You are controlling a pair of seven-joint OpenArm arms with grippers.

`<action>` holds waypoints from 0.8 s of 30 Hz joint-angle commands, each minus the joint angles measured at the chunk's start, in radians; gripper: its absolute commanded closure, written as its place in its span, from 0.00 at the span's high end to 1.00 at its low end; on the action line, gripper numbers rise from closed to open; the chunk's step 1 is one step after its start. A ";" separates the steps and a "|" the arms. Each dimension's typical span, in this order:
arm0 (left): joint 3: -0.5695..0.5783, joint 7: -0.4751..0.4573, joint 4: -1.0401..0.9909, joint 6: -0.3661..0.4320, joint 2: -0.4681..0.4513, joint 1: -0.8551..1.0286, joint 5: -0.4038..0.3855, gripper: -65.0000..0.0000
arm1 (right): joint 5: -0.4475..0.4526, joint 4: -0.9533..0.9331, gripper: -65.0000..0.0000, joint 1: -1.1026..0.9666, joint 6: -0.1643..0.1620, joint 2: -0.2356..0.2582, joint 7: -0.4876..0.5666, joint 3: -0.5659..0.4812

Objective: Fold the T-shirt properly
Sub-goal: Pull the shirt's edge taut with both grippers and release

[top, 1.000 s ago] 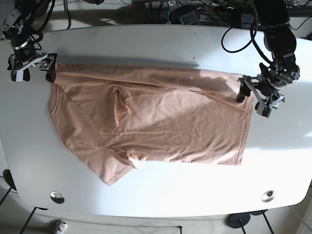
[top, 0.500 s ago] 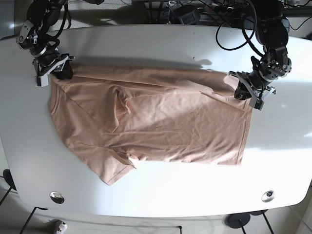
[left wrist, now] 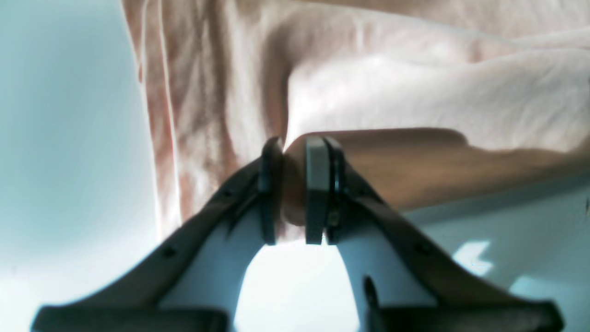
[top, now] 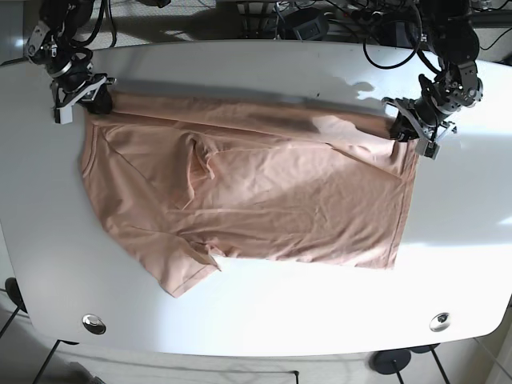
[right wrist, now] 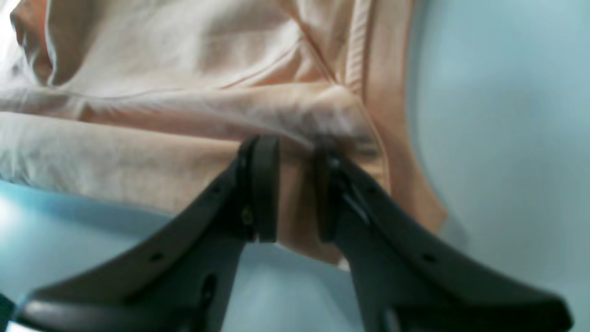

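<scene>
Now the left pincer (left wrist: 295, 184) and right pincer (right wrist: 295, 184) each clamp an edge of the shirt (top: 256, 192) on the worktop (top: 264, 308).

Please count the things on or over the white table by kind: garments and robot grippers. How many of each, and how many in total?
Garments: 1, the peach T-shirt.
Robot grippers: 2, the left gripper and the right gripper, each pinching a far corner of the shirt.
Total: 3.
</scene>
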 commanded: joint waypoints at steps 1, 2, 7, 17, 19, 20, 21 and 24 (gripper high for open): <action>-0.053 0.038 0.084 -0.003 -0.005 0.086 0.015 0.10 | -0.009 0.068 0.19 -0.058 -0.001 0.013 -0.007 0.004; -0.073 0.041 0.104 -0.003 -0.004 0.111 0.015 0.10 | -0.006 0.091 0.19 -0.084 -0.001 0.013 -0.007 0.004; -0.191 0.107 0.190 -0.058 0.009 0.224 0.014 0.10 | -0.002 0.192 0.19 -0.213 -0.001 -0.024 -0.009 0.041; -0.315 0.110 0.257 -0.070 0.012 0.279 0.014 0.11 | -0.001 0.295 0.19 -0.291 -0.001 -0.074 -0.012 0.055; -0.347 0.110 0.300 -0.070 0.047 0.275 0.014 0.11 | -0.001 0.333 0.19 -0.291 -0.001 -0.076 -0.012 0.055; -0.352 0.110 0.320 -0.070 0.062 0.267 0.014 0.12 | -0.001 0.346 0.19 -0.290 -0.001 -0.076 -0.012 0.055; -0.349 0.110 0.336 -0.070 0.068 0.241 0.014 0.15 | -0.001 0.349 0.19 -0.288 -0.001 -0.076 -0.012 0.055; -0.323 0.119 0.336 -0.070 0.072 0.140 0.020 0.41 | -0.001 0.353 0.19 -0.262 -0.001 -0.077 -0.012 0.048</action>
